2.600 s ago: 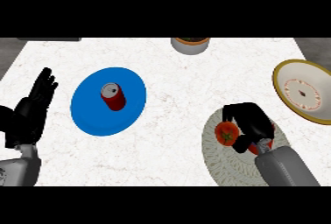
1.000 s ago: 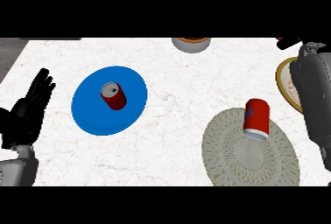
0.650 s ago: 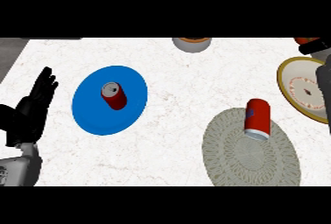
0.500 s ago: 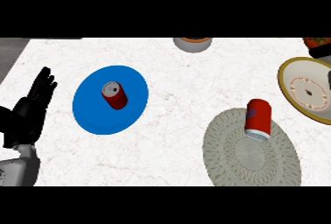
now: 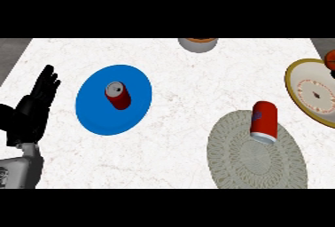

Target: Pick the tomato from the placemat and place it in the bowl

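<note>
The left hand (image 5: 36, 104) rests at the left edge of the view, fingers straight and pointing up, holding nothing; its grey forearm comes in from the lower left corner. The right hand does not show clearly — at the far right edge, above the bowl, only a small orange-red shape (image 5: 331, 60) with a dark bit beside it is visible, and I cannot tell whether that is the tomato or whether fingers are round it.

The counter (image 5: 189, 88) is white and lightly veined, with a grey strip along its left and upper right corners.

The bowl (image 5: 313, 93) lies at the right edge, cream with a tan rim and a patterned inside, partly cut off by the view. Below and left of it lies the placemat (image 5: 255, 162), a round grey woven one. A red can (image 5: 263, 121) lies on its side on the mat's upper part, its silver end toward the lower right. Well apart to the left sits a blue plate (image 5: 98, 115) with a second red can (image 5: 118, 95) standing on it, silver top facing up. At the top edge a grey cup (image 5: 197, 43) with an orange inside is half in view.
</note>
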### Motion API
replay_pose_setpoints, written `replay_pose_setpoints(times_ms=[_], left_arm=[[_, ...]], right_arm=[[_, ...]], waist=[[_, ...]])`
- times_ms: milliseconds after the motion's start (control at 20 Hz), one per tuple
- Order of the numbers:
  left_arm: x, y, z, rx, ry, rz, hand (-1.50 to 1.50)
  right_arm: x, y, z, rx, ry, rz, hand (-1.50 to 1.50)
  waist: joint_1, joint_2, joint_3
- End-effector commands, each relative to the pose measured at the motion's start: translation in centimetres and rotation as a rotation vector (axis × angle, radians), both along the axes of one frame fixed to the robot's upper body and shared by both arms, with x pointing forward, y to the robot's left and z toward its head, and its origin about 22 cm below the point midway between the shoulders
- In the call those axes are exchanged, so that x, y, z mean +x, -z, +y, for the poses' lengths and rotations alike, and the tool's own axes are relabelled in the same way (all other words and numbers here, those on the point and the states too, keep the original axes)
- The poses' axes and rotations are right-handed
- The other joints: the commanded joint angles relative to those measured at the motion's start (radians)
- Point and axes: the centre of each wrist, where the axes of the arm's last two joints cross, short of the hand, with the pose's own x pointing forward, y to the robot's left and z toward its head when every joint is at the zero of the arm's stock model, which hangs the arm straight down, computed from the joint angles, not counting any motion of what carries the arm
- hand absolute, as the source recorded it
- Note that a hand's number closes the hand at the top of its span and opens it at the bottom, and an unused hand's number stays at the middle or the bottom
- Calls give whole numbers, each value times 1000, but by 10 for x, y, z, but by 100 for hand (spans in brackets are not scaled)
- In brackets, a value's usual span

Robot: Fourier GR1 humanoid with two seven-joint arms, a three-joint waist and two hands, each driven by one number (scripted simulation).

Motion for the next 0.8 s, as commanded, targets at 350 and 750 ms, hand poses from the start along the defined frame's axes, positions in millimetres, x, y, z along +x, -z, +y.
replay_pose_setpoints(times_ms=[350,750], left_arm=[[-16,4,-1,-6,9,3,0],[-10,7,-3,-6,-20,9,0]], right_arm=[[-46,53,-45,256,-39,65,-150],[-40,10,-57,388,-14,-594,-150]], waist=[[9,-1,3],[-27,-10,6]])
